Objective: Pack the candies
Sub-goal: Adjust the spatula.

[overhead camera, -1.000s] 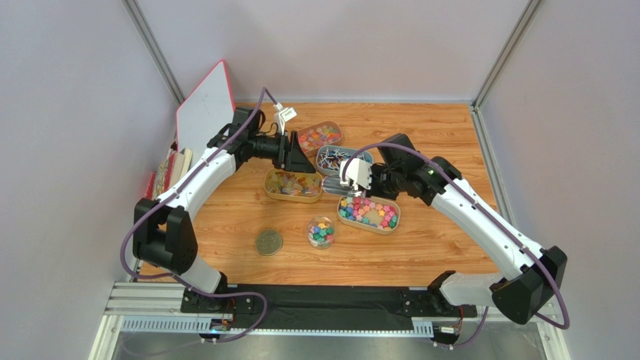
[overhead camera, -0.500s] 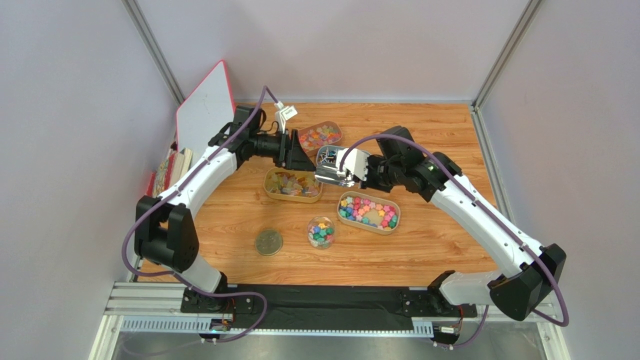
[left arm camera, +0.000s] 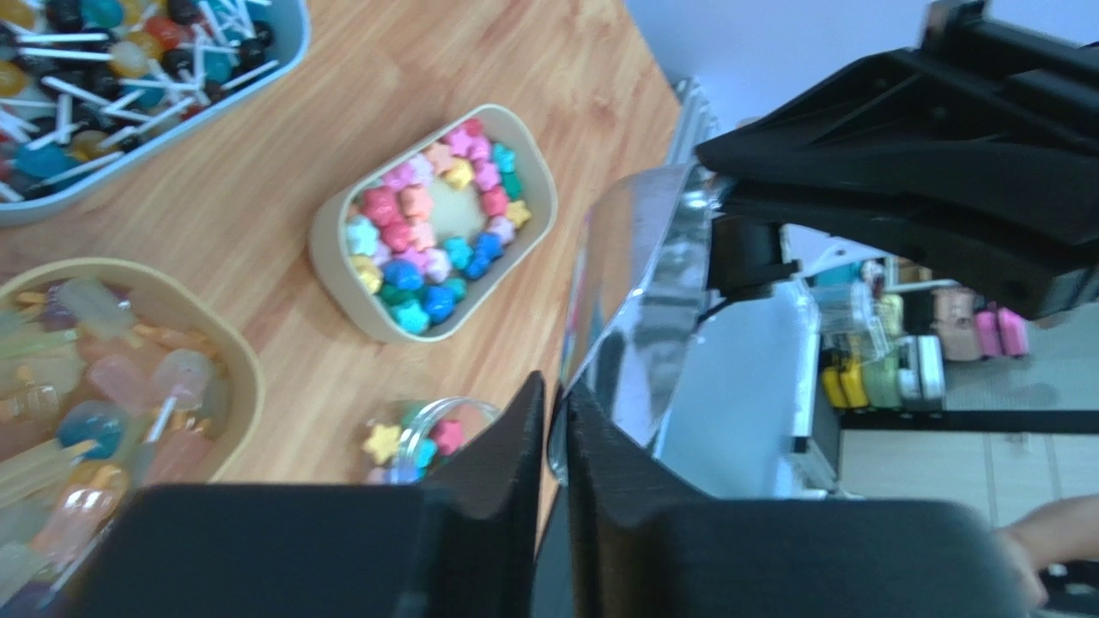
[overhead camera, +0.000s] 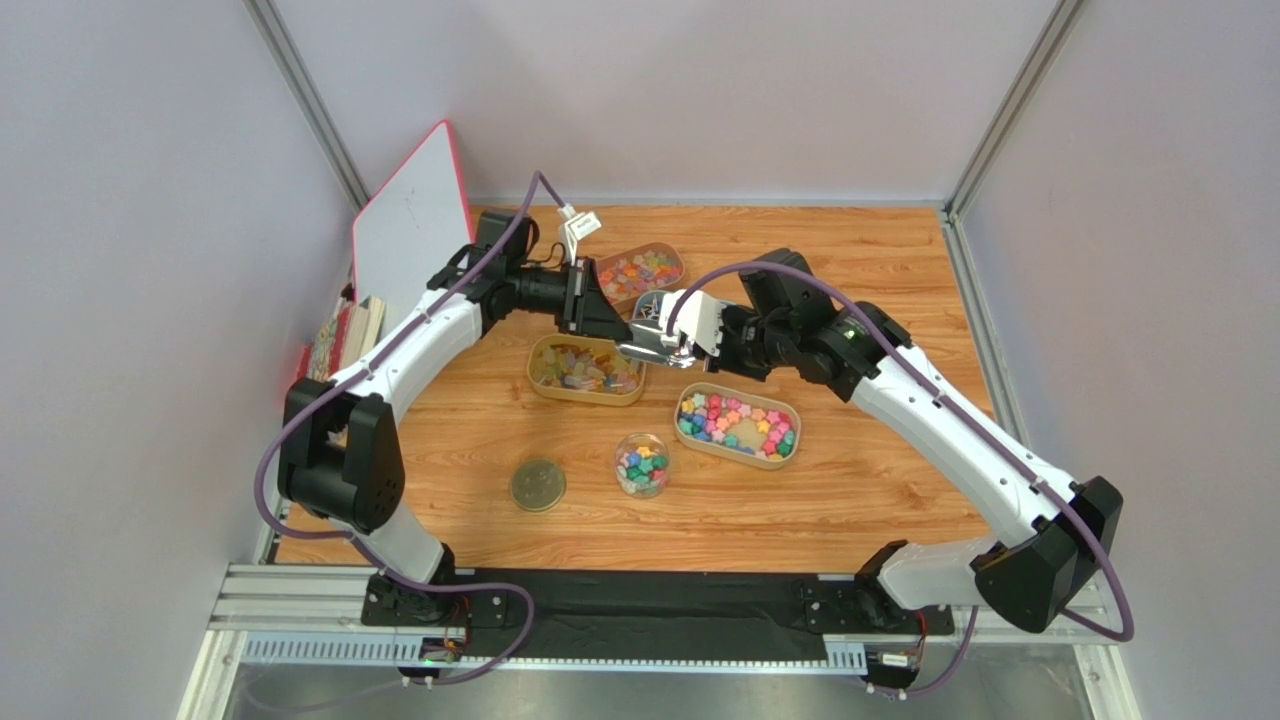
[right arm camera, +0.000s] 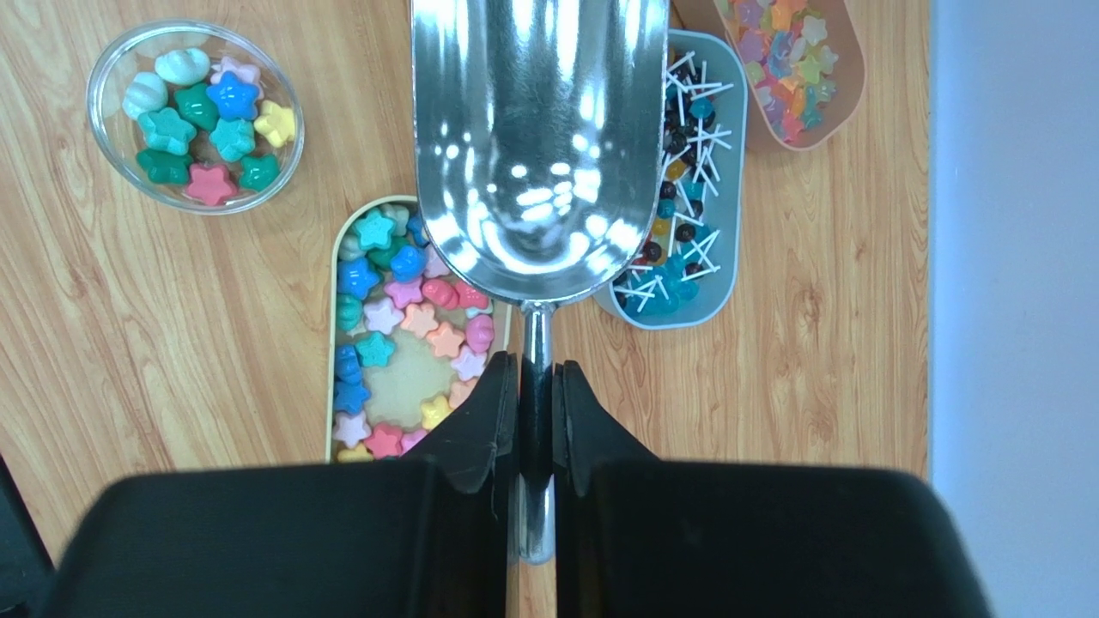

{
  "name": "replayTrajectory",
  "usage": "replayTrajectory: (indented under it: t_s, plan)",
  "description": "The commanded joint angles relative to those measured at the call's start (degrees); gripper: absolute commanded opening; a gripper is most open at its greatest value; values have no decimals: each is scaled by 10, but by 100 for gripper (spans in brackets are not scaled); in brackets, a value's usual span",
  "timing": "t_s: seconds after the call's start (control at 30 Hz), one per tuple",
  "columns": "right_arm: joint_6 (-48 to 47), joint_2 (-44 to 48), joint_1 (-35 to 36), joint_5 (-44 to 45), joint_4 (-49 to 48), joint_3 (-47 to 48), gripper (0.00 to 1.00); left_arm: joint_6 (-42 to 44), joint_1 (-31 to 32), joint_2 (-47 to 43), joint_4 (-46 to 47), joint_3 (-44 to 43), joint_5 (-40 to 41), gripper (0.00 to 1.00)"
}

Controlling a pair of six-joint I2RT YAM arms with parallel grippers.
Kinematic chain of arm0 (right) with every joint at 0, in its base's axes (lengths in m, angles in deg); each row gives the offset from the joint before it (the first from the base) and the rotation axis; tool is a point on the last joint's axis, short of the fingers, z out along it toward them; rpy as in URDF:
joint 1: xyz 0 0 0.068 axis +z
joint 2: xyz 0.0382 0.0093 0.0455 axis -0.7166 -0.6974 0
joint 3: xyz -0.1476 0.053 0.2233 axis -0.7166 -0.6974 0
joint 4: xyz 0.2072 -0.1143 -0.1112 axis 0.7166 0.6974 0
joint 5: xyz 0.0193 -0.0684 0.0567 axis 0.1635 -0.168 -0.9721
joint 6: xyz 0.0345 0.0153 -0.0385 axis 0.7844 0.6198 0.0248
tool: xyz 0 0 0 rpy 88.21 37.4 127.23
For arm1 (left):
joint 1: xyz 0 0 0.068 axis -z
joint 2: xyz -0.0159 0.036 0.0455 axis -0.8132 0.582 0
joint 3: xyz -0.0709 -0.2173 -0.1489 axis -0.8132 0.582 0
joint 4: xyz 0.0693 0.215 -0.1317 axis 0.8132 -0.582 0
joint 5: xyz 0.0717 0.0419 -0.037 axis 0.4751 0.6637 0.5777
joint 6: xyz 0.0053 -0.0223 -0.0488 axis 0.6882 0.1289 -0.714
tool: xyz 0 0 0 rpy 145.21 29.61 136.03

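The right gripper was clamped on the thin handle of the scoop. It held the scoop level above the middle of the table, bowl up and reaching toward the left arm. The bowl was empty, so no candies were being carried.

The left gripper met the scoop from the far-left side. Its fingers were drawn almost together, with the scoop's front rim running down between them, so it appeared to pinch that rim. I judged that the two arms were sharing the scoop, either to pass it across or to steady it. The views did not settle which.

The candies all lay in open containers:
- Star-shaped ones were in a tan tray just right of the table's centre.
- Golden ones were in a tray left of centre.
- A red-orange mix was in a tray nearer the far edge.
- Stick sweets were in a grey tray under the scoop.

A few stars already sat in the jar toward the near edge. Its lid lay off to the left, presumably so that more could be tipped in. The trays were bunched close together, probably to keep every kind within the scoop's reach.
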State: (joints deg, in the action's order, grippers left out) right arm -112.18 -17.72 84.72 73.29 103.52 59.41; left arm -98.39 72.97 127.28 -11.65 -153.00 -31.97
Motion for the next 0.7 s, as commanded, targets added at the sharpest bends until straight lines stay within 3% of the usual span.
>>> replayTrajectory:
  t_s: [0.0, 0.23, 0.3, 0.33, 0.4, 0.43, 0.53, 0.67]
  plan:
    - [27, -5, 6, -20, -47, 26, 0, -67, 2, -5, 93, 6, -79, 1]
    - [36, 7, 5, -31, -46, 8, 0, -78, 2, 0, 119, 10, -149, 0]
    - [37, 34, 2, -31, -41, 0, 24, -77, 2, 3, 117, 13, -168, 0]
    - [42, 48, -2, -33, -42, -6, 42, -76, 2, 2, 117, 14, -181, 0]
    - [59, 100, -17, -42, -54, -36, 60, -72, 2, 9, 111, 18, -189, 0]
    - [72, 119, -23, -48, -72, -49, 82, -71, 2, 13, 111, 17, -202, 0]
    - [59, 196, -41, -114, -92, -102, 83, -70, 2, 25, 115, 15, -222, 0]
    - [80, 230, -41, -157, -104, -125, 81, -65, 2, 31, 110, 12, -233, 0]
